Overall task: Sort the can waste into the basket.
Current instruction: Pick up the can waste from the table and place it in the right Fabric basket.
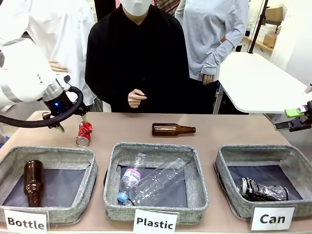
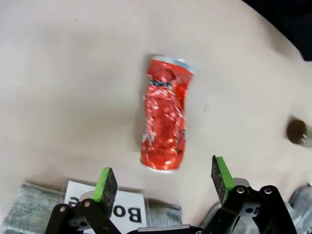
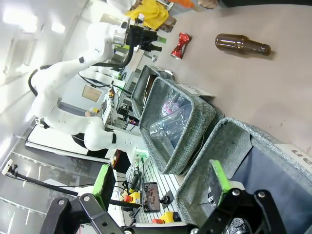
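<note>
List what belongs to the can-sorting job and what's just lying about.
Job: red can; dark can; Can basket; left gripper.
Lying about: loose brown bottle; Bottle bin; binned brown bottle; Plastic bin; clear bottles.

Right hand — cut off at picture edge.

Robotics lab, test setup. White robot arm at tan table. In right wrist view arm base sits on white stand, with cables, electronics and red-and-yellow button box below. Bottle bin, Plastic bin, Can bin in row, each with printed white sign. Person in black stands at far side, others behind. White work table and cardboard box on shelf at back.
</note>
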Robot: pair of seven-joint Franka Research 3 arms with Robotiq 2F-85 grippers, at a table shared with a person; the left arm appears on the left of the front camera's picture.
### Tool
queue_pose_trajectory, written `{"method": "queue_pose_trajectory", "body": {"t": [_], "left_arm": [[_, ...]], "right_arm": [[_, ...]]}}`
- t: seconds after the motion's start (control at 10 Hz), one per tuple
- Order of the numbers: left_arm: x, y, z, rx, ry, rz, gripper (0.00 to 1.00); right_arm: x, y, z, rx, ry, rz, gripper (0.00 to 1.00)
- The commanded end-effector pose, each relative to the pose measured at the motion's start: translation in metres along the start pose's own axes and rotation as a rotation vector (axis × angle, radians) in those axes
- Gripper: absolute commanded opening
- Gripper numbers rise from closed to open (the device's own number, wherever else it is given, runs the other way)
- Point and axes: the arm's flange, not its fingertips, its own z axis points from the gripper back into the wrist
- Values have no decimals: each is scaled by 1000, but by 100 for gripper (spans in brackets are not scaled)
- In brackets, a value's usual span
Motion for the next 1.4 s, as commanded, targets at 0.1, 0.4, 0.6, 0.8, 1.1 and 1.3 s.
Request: {"method": "queue_pose_trajectory", "body": {"t": [0.1, 0.4, 0.6, 0.8, 1.1, 1.3], "left_arm": [[6, -20, -13, 63, 23, -29, 100], [10, -32, -35, 54, -23, -87, 100], [12, -34, -49, 62, -61, -158, 100], [15, -35, -63, 120, -49, -221, 100], [23, -35, -87, 178, 0, -258, 100], [24, -36, -90, 175, 3, -247, 100]], "right_arm": [[0, 2, 1, 4, -3, 23, 100], [0, 2, 1, 4, -3, 23, 100], [0, 2, 1, 4, -3, 23, 100], [0, 2, 1, 4, -3, 23, 100], [0, 2, 1, 4, -3, 23, 100], [0, 2, 1, 4, -3, 23, 100]]}}
